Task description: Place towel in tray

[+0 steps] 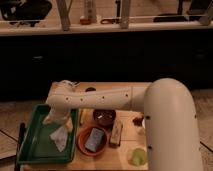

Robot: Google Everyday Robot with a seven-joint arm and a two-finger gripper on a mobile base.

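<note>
Fingers of the gripper (pixel 56 119) are not showing clearly, so I cannot tell whether they are clenching anything; it is hovering low over the green tray (pixel 30 150). A white towel (pixel 60 138) is lying in that tray. Just beside it, an orange bowl (pixel 81 143) is holding something blue-grey (pixel 95 140).

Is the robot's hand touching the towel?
Cannot tell. The camera view shows the gripper over the tray, right above the towel, but no plain contact or gap between them.
</note>
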